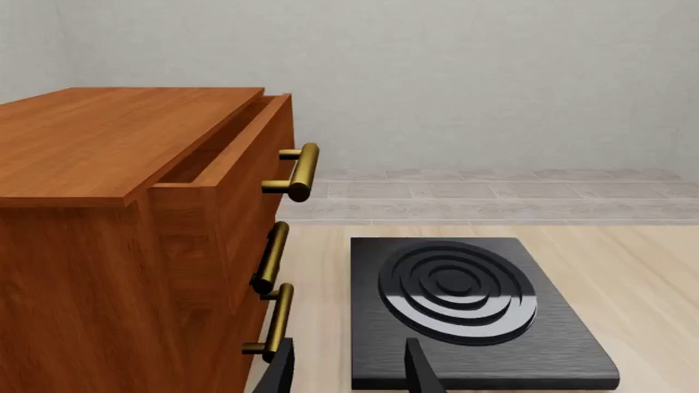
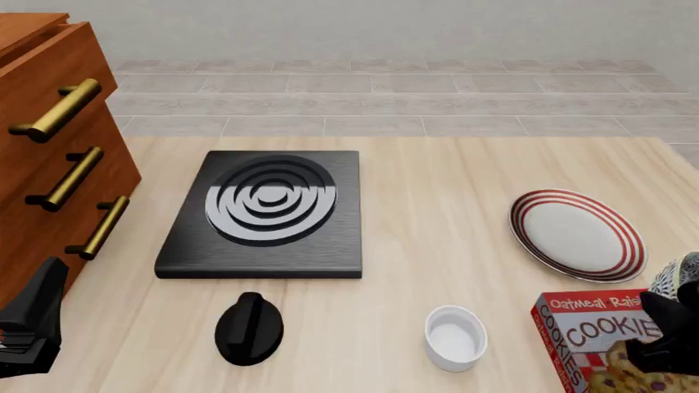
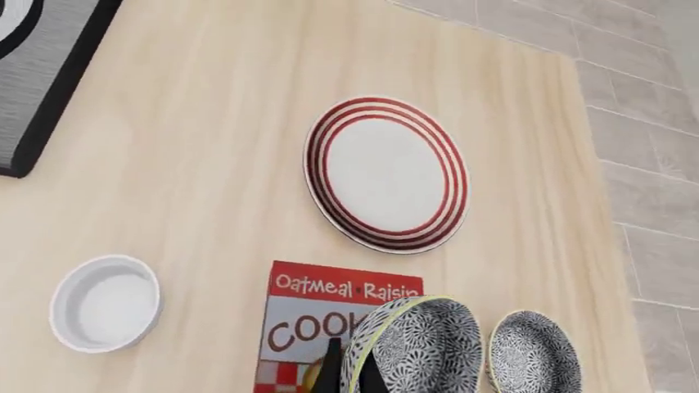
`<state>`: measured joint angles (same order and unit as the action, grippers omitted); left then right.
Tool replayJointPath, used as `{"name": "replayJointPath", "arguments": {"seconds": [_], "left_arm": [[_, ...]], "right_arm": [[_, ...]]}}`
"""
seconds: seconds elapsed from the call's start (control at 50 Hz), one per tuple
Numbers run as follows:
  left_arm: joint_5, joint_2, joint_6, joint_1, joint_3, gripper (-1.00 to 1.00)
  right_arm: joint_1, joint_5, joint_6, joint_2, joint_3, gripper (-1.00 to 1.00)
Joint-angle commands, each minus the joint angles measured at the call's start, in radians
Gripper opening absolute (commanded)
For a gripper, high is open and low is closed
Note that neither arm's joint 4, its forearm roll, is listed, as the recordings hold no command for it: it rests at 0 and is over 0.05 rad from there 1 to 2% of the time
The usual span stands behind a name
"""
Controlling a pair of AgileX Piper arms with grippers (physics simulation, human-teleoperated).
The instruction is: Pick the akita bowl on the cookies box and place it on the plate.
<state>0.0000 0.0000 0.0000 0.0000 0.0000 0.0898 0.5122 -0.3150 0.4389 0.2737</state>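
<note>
The akita bowl (image 3: 421, 348), speckled black and white with a light rim, hangs tilted over the red cookies box (image 3: 327, 315). My right gripper (image 3: 352, 367) is shut on its rim, one finger inside and one outside. The red-striped white plate (image 3: 385, 173) lies flat on the table beyond the box, apart from both. In the front view the plate (image 2: 577, 233) is at the right, the cookies box (image 2: 595, 336) at the lower right, and my right gripper (image 2: 669, 315) over the right part of the box. My left gripper (image 1: 349, 367) is open and empty near the stove's front edge.
A second speckled bowl (image 3: 532, 356) sits beside the box. A small white ramekin (image 2: 454, 336) stands left of the box. The black stove (image 2: 268, 213) is mid-table, with a black knobbed object (image 2: 249, 327) before it. A wooden drawer cabinet (image 2: 49, 155) stands at the left, its top drawer (image 1: 235, 151) ajar.
</note>
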Motion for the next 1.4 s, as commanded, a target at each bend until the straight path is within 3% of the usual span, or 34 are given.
{"name": "replayJointPath", "arguments": {"seconds": [0.02,0.52,0.86,1.22,1.4], "left_arm": [[0.0,0.0,0.0,0.0,0.0,1.0],[0.0,0.0,0.0,0.0,0.0,1.0],[0.0,0.0,0.0,0.0,0.0,1.0],[0.0,0.0,0.0,0.0,0.0,1.0],[0.0,0.0,0.0,0.0,0.0,1.0]], "right_arm": [[0.053,-0.003,-0.134,0.038,0.081,-1.0],[0.054,-0.238,-0.265,0.322,0.087,-1.0],[0.076,-0.231,-0.33,0.383,0.182,-1.0],[0.102,-0.308,-0.386,0.51,0.22,-1.0],[0.087,-0.397,-0.429,0.622,0.225,-1.0]]}}
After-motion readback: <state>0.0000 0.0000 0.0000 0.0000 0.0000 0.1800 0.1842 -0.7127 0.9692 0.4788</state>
